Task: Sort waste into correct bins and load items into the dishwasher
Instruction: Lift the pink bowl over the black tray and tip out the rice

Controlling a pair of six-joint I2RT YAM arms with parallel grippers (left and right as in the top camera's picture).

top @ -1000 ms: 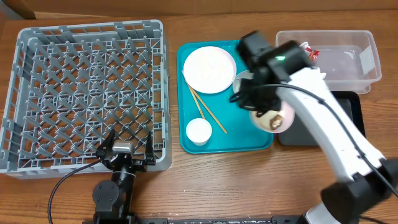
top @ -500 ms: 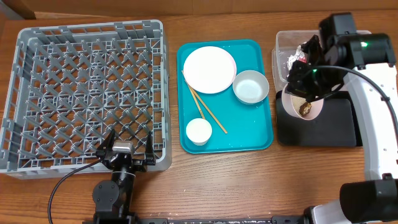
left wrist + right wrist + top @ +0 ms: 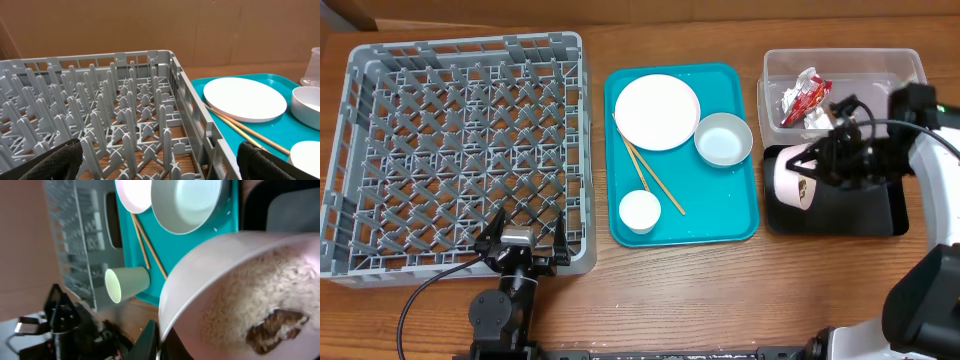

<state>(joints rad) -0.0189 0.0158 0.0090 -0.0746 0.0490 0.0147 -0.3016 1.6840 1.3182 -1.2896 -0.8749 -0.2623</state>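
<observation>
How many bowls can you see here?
2: one empty bowl sits on the teal tray; the other bowl, with food scraps, is tipped over the black tray in the right hand.

Teal serving tray (image 3: 751,232) on a wooden table (image 3: 700,290), cardboard backdrop (image 3: 160,25) behind.

Tray set lengthwise near the middle of the table, its long sides running toward the far and near edges; rounded corners, raised rim, glossy inside face; seen again at the right in the left wrist view (image 3: 295,131) and at the top in the right wrist view (image 3: 226,220); table of warm brown wood grain, bare along the near edge; plain brown cardboard standing along the far edge.
</observation>
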